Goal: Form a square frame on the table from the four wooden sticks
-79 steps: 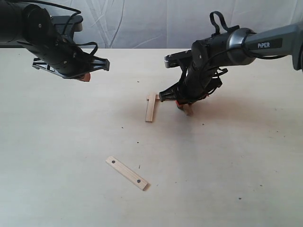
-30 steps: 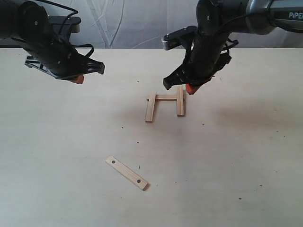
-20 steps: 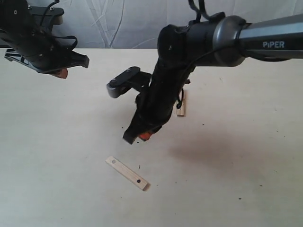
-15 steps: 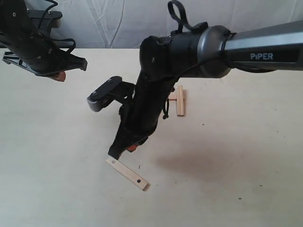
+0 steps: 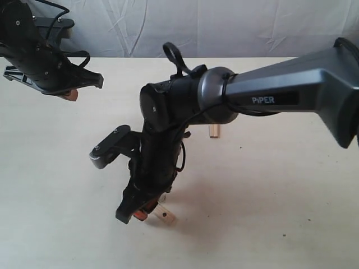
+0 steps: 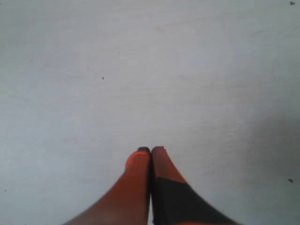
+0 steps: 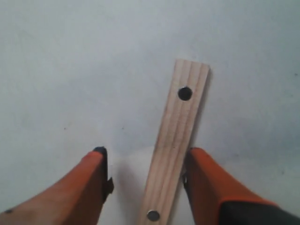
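A flat light-wood stick with a dark hole near each end [image 7: 180, 136] lies on the table [image 7: 56, 70] between the fingers of my open right gripper [image 7: 146, 152], close against one orange finger [image 7: 206, 178]. From the exterior camera, the right gripper [image 5: 134, 214] is low over this stick, and only one stick end [image 5: 164, 214] shows. Further back, part of another stick [image 5: 213, 130] shows behind the right arm; the other sticks are hidden by it. My left gripper [image 5: 70, 94] hovers at the far left, shut on nothing [image 6: 150, 150].
The right arm [image 5: 185, 112] stretches across the middle of the pale table [image 5: 291, 213]. A white cloth backdrop [image 5: 224, 28] stands behind the table's far edge.
The right gripper has swung from the sticks in the middle down and leftward to the loose stick near the front, and it has opened around it. The left gripper has drifted slightly left.
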`<state>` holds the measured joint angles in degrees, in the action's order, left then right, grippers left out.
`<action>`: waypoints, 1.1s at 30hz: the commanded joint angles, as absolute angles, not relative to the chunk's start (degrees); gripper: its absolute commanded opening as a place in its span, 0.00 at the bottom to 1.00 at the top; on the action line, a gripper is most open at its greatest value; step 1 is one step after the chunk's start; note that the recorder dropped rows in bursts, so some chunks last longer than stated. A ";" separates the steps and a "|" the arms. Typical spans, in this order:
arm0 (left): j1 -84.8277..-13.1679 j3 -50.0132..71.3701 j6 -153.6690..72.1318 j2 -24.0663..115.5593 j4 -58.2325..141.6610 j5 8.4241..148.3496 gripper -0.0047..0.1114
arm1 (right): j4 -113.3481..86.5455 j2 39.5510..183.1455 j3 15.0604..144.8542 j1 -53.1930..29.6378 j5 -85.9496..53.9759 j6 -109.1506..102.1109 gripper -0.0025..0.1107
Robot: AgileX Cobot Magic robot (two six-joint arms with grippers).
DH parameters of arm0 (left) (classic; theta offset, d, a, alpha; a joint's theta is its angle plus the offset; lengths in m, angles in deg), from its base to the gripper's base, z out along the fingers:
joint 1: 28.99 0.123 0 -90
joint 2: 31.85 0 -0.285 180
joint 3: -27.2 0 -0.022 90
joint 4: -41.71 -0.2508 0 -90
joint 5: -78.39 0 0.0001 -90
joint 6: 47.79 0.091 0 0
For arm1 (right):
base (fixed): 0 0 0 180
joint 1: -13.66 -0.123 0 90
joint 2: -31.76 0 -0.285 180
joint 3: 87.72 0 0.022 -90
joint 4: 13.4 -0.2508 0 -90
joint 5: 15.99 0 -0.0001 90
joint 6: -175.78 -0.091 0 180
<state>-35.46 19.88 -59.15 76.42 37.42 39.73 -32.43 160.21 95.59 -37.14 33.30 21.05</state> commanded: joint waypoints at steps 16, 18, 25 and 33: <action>-35.30 19.70 -59.19 75.96 38.00 41.23 0.04 | -19.00 156.45 104.02 -31.35 40.18 22.73 0.02; -35.30 19.70 -59.19 75.96 38.00 41.76 0.04 | -17.71 156.32 106.12 -28.14 42.86 30.40 0.02; -35.30 19.58 -59.19 75.96 38.47 42.32 0.04 | -17.96 159.90 106.41 -20.13 39.11 42.51 0.02; -35.30 17.03 -59.19 75.96 38.59 45.57 0.04 | -17.94 164.27 106.41 -18.32 31.75 59.58 0.02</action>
